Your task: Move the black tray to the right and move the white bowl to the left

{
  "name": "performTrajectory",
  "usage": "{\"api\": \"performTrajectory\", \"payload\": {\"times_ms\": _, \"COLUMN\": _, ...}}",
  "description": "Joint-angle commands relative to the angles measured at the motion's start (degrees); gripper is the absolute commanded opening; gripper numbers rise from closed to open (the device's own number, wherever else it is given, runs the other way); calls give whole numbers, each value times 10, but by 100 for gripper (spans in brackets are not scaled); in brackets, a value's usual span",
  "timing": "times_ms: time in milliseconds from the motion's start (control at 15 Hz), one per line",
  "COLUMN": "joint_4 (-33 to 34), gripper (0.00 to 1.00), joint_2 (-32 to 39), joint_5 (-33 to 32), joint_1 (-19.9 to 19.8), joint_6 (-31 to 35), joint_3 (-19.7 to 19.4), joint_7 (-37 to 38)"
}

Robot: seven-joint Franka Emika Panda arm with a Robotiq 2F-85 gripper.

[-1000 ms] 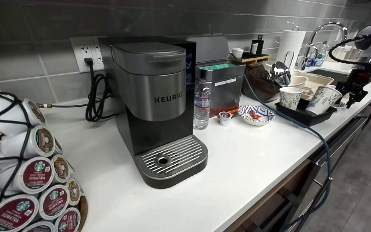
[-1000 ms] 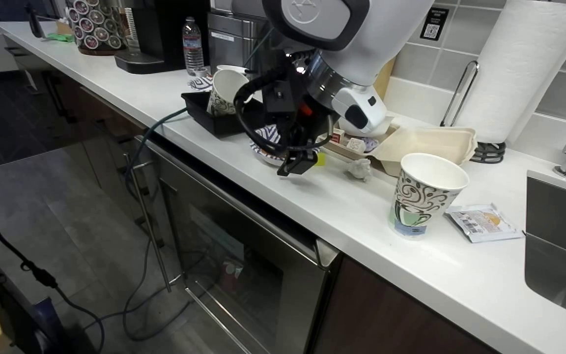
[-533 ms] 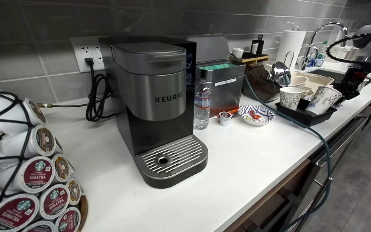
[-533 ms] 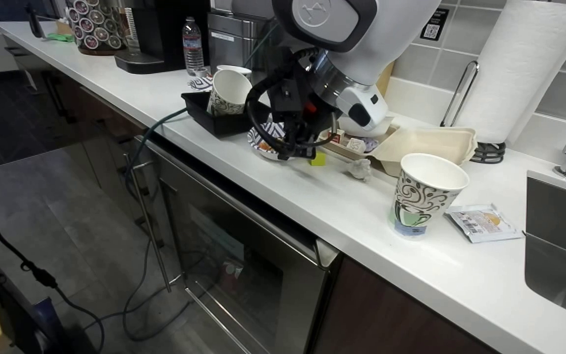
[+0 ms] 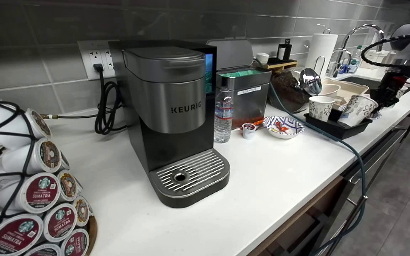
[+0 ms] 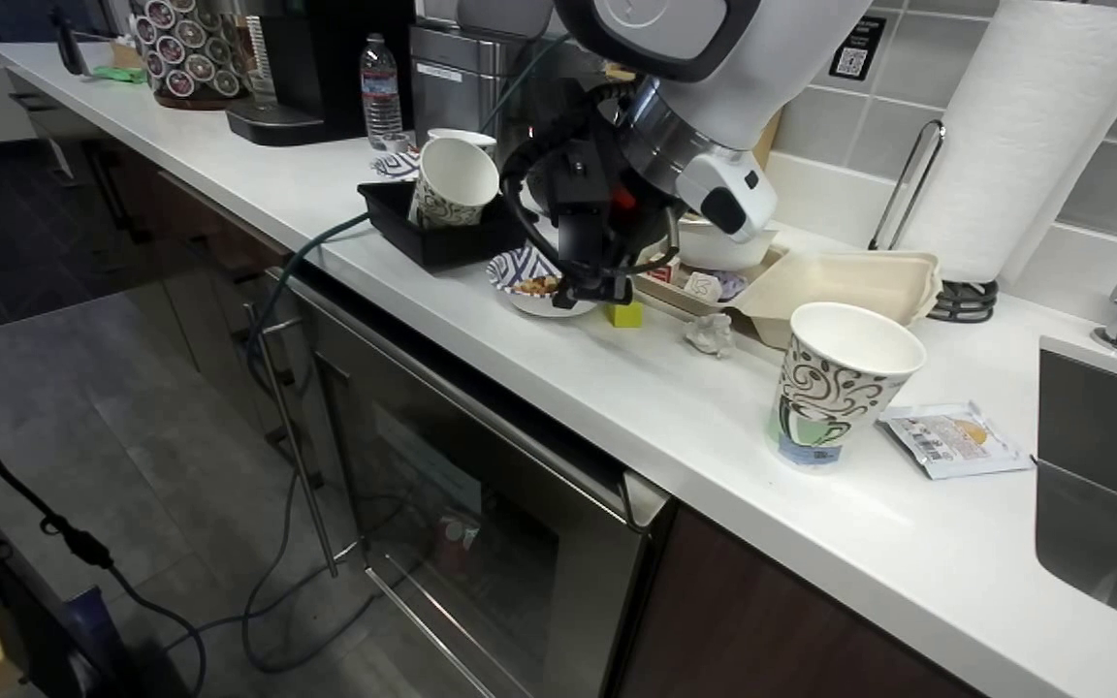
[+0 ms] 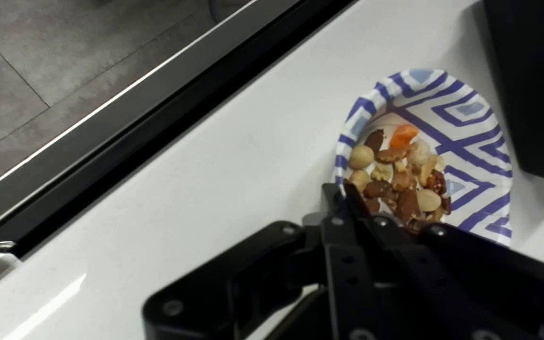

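The white bowl (image 6: 516, 267), purple-blue patterned inside and holding mixed nuts, sits on the counter beside the black tray. In the wrist view my gripper (image 7: 343, 192) is shut on the near rim of this bowl (image 7: 477, 141); one fingertip is outside the wall, one inside, and the wall looks squeezed out of round. My gripper (image 6: 592, 289) covers part of the bowl in an exterior view. Two paper cups stand in the square black tray (image 6: 413, 237), one of them leaning. At the wrist view's right edge, a dark slab appears to be the tray (image 7: 531, 94).
Near the wall stand an opened takeout box (image 6: 840, 281) and a yellow cube (image 6: 625, 315). A tall paper cup (image 6: 840, 388) is close to the sink. Another patterned bowl (image 5: 284, 132) with candy sits beyond the tray, where a teal cable (image 5: 351, 149) crosses the counter.
The jaws have gone from wide apart to shut on the bowl's rim. My arm has shifted slightly up and towards the wall. The bowl has moved a little; the tray stays put.
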Motion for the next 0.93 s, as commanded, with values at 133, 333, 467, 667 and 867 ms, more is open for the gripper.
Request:
{"api": "performTrajectory", "payload": {"times_ms": 133, "joint_4": 135, "gripper": 1, "joint_2": 60, "joint_5": -18, "joint_1": -32, "joint_6": -148, "joint_3": 5, "joint_7": -23}}
{"api": "performTrajectory", "payload": {"times_ms": 333, "joint_4": 162, "gripper": 1, "joint_2": 75, "joint_5": -12, "joint_1": -49, "joint_6": -186, "joint_3": 18, "joint_7": -15}}
{"api": "performTrajectory", "payload": {"times_ms": 467, "joint_4": 182, "gripper": 1, "joint_2": 88, "joint_5": -5, "joint_1": -59, "joint_6": -204, "joint_3": 25, "joint_7": -5}}
{"api": "performTrajectory", "payload": {"times_ms": 667, "joint_4": 215, "gripper": 1, "joint_2": 103, "joint_5": 7, "joint_1": -76, "joint_6": -211, "joint_3": 37, "joint_7": 14}}
{"api": "performTrajectory", "payload": {"times_ms": 867, "joint_4": 253, "gripper": 1, "joint_2": 106, "joint_5": 16, "joint_1": -93, "joint_6": -215, "joint_3": 51, "joint_7": 26}}
